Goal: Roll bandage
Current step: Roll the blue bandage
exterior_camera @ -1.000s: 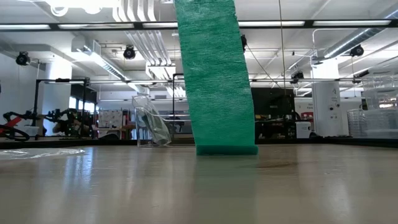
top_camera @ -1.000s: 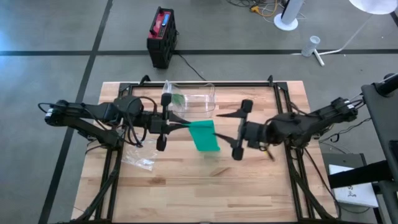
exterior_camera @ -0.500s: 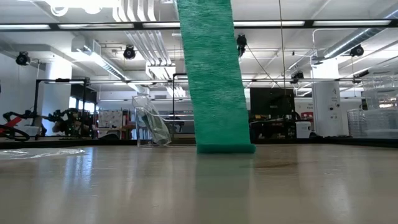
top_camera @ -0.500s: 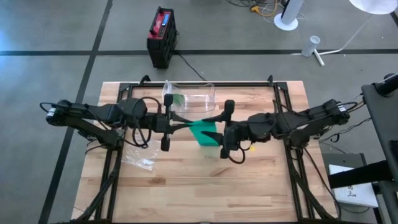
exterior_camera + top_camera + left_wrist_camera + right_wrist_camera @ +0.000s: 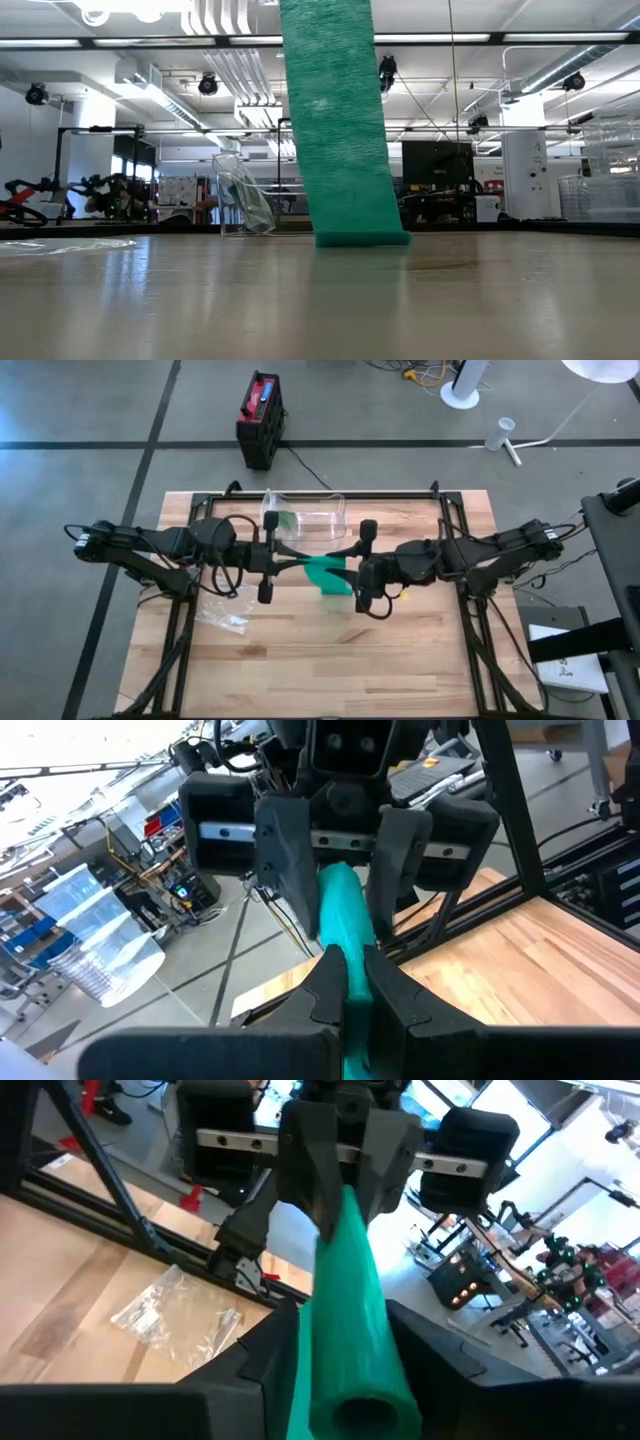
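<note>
- Bandage [image 5: 325, 573], green, is stretched in the air over the middle of the tabletop [image 5: 330, 660], between the two grippers; in the low view its strip [image 5: 340, 120] hangs down and its lower edge touches the wood.
- Left gripper [image 5: 266, 558] sits left of centre, its fingers [image 5: 325, 990] pinched tight on the bandage's end; in the left wrist view the green strip runs out from between them toward the other arm.
- Plastic bag [image 5: 225, 617], clear and crumpled, lies flat on the tabletop just in front of the left arm, apart from the bandage.
- Clear container [image 5: 305, 518] stands at the far edge of the tabletop, behind the two grippers, with a bit of green inside near its left end.
- Right gripper [image 5: 364, 567] sits just right of centre, facing the left one, with a finger [image 5: 440, 1355] on each side of the bandage's rolled part; the fingers stand narrow and close beside the roll, and whether they press it I cannot tell.
- Roll's open tube end shows in the right wrist view, nearest that camera, with the strip leading away to the left gripper.
- Red and black case [image 5: 259, 418] stands on the floor beyond the tabletop, a cable trailing from it.
</note>
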